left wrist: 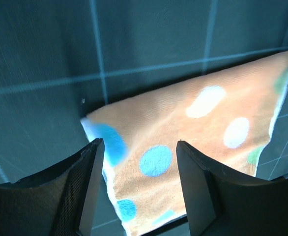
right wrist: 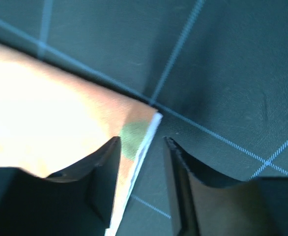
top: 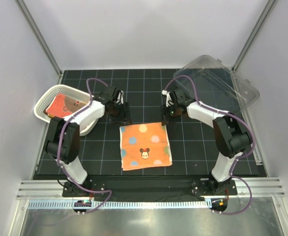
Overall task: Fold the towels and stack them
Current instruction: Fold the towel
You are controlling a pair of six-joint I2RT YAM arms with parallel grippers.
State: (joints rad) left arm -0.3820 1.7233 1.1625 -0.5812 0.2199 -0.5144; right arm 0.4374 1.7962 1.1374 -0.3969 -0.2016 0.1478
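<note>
- The orange spotted towel (top: 145, 145) lies flat at the middle of the worktop (top: 193, 147).
- The left tool (left wrist: 140, 147) is spread over the towel's far-left corner.
- The right tool (right wrist: 141, 142) is spread at the far-right corner.

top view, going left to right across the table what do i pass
white mesh basket with a red-orange towel in it -> orange spotted towel lying flat -> clear plastic bin
</note>
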